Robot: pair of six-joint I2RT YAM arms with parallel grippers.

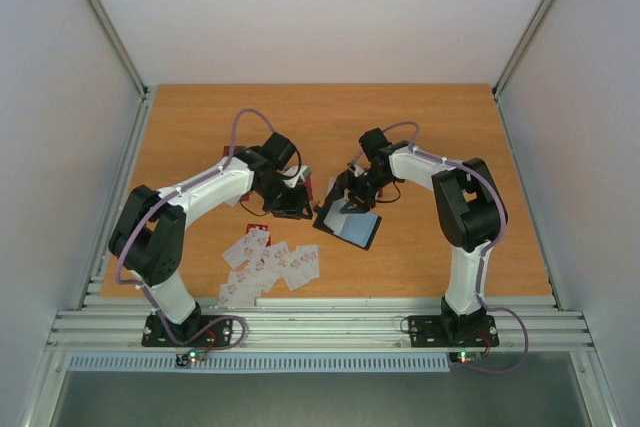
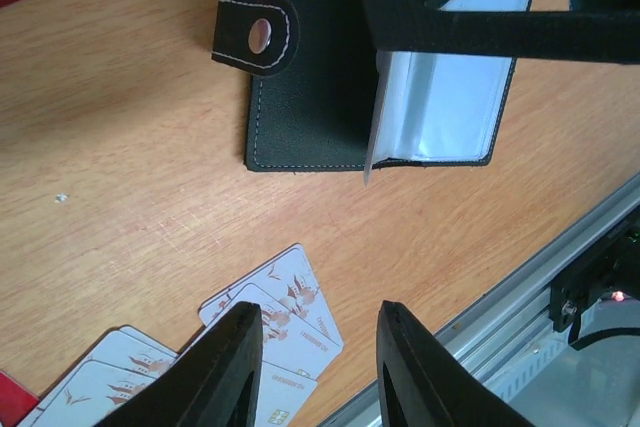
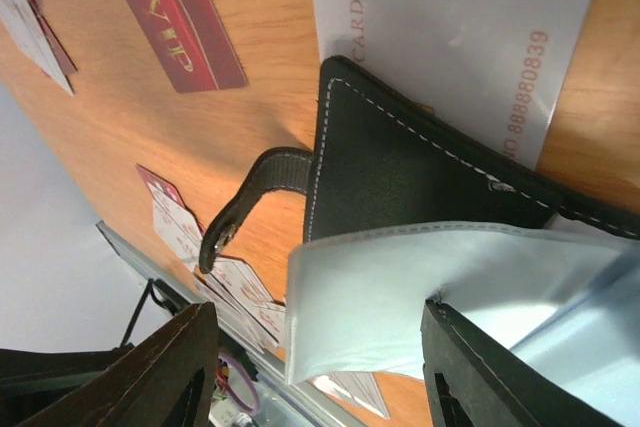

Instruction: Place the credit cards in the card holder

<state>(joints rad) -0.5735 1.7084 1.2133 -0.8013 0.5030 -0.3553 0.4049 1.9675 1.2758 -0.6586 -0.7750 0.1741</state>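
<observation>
An orange wooden tabletop (image 1: 450, 127) is enclosed by plain white walls (image 1: 300, 7). The left gripper (image 2: 318, 312) is seen with its jaws apart and nothing between them, hovering above the middle of the tabletop. Just below it a loose pile of white cards (image 2: 285, 317) with red marks is spread. The right gripper (image 3: 320, 317) is also parted, not clamped. One finger is set against a pale bluish sleeve leaf (image 3: 400, 287) of the card holder (image 2: 310, 97), so that the leaf is lifted off the black cover. The holder lies open between the two arms, with its snap strap (image 2: 258, 35) turned toward the left arm. One white card (image 3: 450, 17) is partly covered by the holder's far corner, and a red VIP card (image 3: 175, 17) lies apart from it. No card is seen in either gripper, so the step in hand is judged to be fetching a card. The topmost card of the pile should be taken by one free short edge and lifted clear of its neighbours. It should then be brought in low and flat toward the raised leaf's open mouth. The leaf should be held steady until the card is seated, since a flexing sleeve could deflect it.
</observation>
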